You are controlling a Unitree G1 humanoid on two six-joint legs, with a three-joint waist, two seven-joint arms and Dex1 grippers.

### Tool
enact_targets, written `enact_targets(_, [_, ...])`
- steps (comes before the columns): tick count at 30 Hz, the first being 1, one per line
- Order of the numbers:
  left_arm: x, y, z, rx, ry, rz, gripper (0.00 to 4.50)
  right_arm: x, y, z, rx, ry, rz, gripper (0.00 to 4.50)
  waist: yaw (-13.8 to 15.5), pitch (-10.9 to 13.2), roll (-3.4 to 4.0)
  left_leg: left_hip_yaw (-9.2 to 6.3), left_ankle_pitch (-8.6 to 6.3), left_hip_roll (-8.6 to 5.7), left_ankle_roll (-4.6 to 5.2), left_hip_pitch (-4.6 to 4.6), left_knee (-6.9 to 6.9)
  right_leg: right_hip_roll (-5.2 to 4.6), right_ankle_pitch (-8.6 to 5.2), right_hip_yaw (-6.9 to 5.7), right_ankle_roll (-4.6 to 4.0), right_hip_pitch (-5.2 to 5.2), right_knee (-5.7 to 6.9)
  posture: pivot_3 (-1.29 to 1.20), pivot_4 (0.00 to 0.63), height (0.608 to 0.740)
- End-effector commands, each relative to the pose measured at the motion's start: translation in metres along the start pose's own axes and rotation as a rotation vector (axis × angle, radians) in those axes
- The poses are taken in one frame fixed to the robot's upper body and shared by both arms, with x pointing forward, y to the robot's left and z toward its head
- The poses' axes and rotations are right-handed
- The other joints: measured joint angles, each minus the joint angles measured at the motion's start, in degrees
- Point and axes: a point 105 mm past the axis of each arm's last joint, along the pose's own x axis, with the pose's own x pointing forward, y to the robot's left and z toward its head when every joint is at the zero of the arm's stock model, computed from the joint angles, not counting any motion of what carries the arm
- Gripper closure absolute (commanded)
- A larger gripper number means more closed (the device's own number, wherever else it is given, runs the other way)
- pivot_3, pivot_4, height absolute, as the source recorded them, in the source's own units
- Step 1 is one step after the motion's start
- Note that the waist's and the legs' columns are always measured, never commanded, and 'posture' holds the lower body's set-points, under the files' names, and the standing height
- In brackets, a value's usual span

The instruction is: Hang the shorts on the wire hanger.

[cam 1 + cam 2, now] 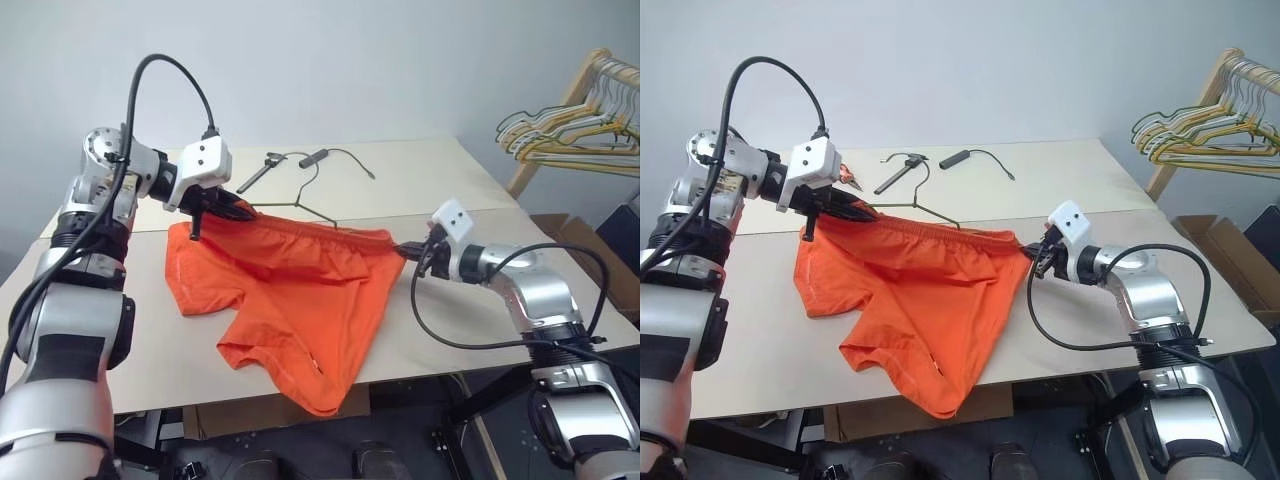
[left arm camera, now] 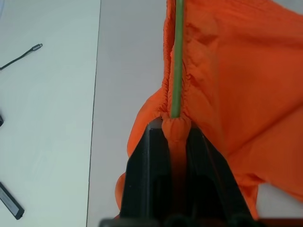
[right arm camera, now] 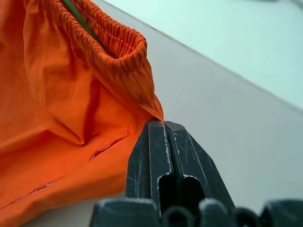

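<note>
Left eye view: both end effectors (image 2: 176,135) (image 3: 161,124) pinch the shorts' (image 1: 290,290) waistband.

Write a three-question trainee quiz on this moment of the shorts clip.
1. True or false: both grippers are shut on the shorts.
2. Where does the hanger wire run? A) along the waistband B) flat on the floor C) on the rack
3. Fill in: the lower leg of the shorts drapes over the table's ____ edge.

Key: 1 true: left gripper and right gripper each pinch a waistband end. 2 A. 3 front.
</note>
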Motion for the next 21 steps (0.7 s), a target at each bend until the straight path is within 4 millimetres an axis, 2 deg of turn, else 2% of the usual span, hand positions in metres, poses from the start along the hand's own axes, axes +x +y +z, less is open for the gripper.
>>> enact_targets(1, [-0.010, 0.008, 0.006, 0.033, 0.000, 0.060, 4.48, -0.016, -0.016, 0.040, -0.240, -0.060, -0.091, 4.49, 0.0, 0.0, 0.00, 0.00, 0.00, 0.00, 0.00, 0.00, 0.01, 0.00, 0.00, 0.00, 0.00, 0.00, 0.00, -0.04, 0.000, 0.740])
enact_targets(5, [-0.002, 0.014, 0.011, 0.068, 0.000, 0.100, 4.48, -0.020, -0.001, 0.086, -0.498, -0.156, -0.047, 4.49, 0.0, 0.0, 0.00, 0.01, 0.00, 0.00, 0.00, 0.01, 0.01, 0.00, 0.00, 0.01, 0.01, 0.00, 0.00, -0.04, 0.000, 0.740])
enact_targets(8, [0.002, 0.018, 0.018, 0.076, -0.036, 0.138, 4.48, -0.022, 0.012, 0.102, -0.591, -0.191, 0.008, 4.49, 0.0, 0.0, 0.00, 0.01, 0.00, 0.01, 0.00, 0.01, 0.01, 0.01, -0.01, 0.00, 0.01, -0.01, -0.01, -0.04, 0.000, 0.740])
enact_targets(11, [0.002, 0.016, 0.026, 0.087, -0.097, 0.123, 4.48, -0.019, 0.020, 0.109, -0.627, -0.203, 0.038, 4.49, 0.0, 0.0, 0.00, 0.01, 0.00, 0.01, 0.00, -0.01, 0.02, 0.00, 0.00, 0.00, 0.01, 0.00, -0.01, -0.05, 0.000, 0.740])
enact_targets(15, [0.002, 0.009, 0.031, 0.068, -0.137, 0.069, 4.48, -0.011, 0.021, 0.107, -0.646, -0.195, 0.043, 4.49, 0.0, 0.0, 0.00, 0.04, 0.00, -0.01, 0.00, 0.00, 0.02, -0.03, 0.00, 0.00, 0.01, 0.00, 0.00, -0.05, 0.000, 0.740])
enact_targets(19, [0.002, 0.002, 0.028, 0.075, -0.136, 0.032, 4.48, -0.003, 0.015, 0.103, -0.660, -0.172, 0.009, 4.49, -0.1, 0.0, 0.00, 0.06, 0.00, 0.00, 0.00, 0.02, 0.02, -0.01, 0.00, 0.01, 0.01, 0.00, 0.00, -0.05, 0.000, 0.740])
enact_targets(21, [0.003, 0.001, 0.027, 0.065, -0.138, 0.034, 4.48, -0.003, 0.019, 0.103, -0.653, -0.189, 0.028, 4.49, -0.1, 0.0, 0.00, 0.06, 0.00, 0.00, 0.00, 0.03, 0.02, -0.01, 0.00, 0.02, 0.00, 0.00, 0.00, -0.04, 0.000, 0.740])
